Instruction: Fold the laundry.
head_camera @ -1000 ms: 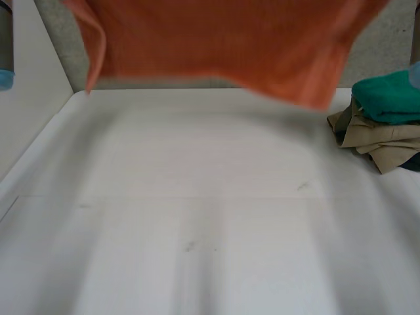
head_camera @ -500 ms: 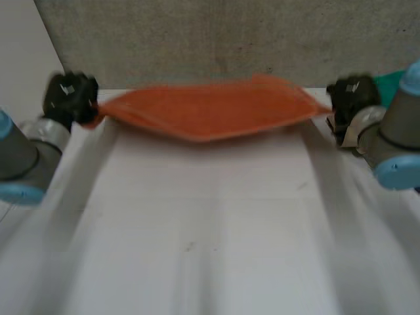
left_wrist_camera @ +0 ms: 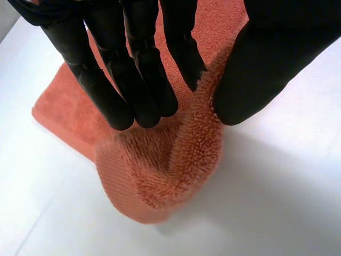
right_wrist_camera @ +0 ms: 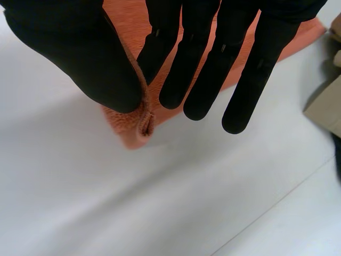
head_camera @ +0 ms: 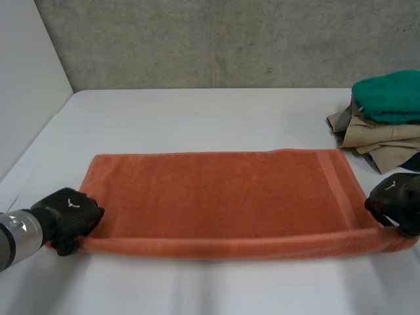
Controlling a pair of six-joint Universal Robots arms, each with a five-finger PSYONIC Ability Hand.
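Observation:
An orange towel [head_camera: 216, 197] lies flat across the middle of the white table [head_camera: 197, 118], its long sides running left to right and its near edge rolled into a thick fold. My left hand [head_camera: 69, 216] is at the towel's near left corner. In the left wrist view that corner [left_wrist_camera: 160, 176] bunches up between the thumb and straight fingers of the left hand [left_wrist_camera: 133, 64], pinched. My right hand [head_camera: 397, 203] is at the near right corner. There the right hand [right_wrist_camera: 213, 53] pinches the towel's corner [right_wrist_camera: 130, 130] between thumb and fingers.
A pile of clothes stands at the table's back right: a green cloth [head_camera: 387, 97] on top of beige cloth [head_camera: 377, 138], close to my right hand. The beige cloth [right_wrist_camera: 327, 106] lies just beyond the right fingers. A grey wall [head_camera: 216, 39] backs the table.
The towel, held high and spread a second ago, has swung down and now lies flat on the table. Both hands came down with it to its near corners.

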